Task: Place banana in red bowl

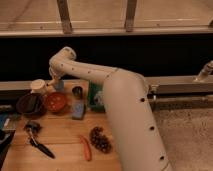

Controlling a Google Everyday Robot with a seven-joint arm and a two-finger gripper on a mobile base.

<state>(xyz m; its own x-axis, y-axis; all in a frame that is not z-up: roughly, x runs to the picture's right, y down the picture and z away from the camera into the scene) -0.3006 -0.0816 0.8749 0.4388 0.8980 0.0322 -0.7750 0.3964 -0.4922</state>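
The red bowl (55,101) sits at the back left of the wooden table, with nothing visible inside it. My white arm reaches from the lower right up and over to the left. My gripper (52,80) hangs at its end, just above and behind the red bowl and next to a pale cup (37,86). I cannot make out the banana; something pale shows at the gripper tip, but I cannot tell what it is.
A dark bowl (29,104) stands left of the red bowl. A dark can (77,91), a blue sponge (78,110) and a green tray (94,95) lie to its right. An orange-red stick (86,147), a brown cluster (100,139) and a black tool (37,141) lie in front.
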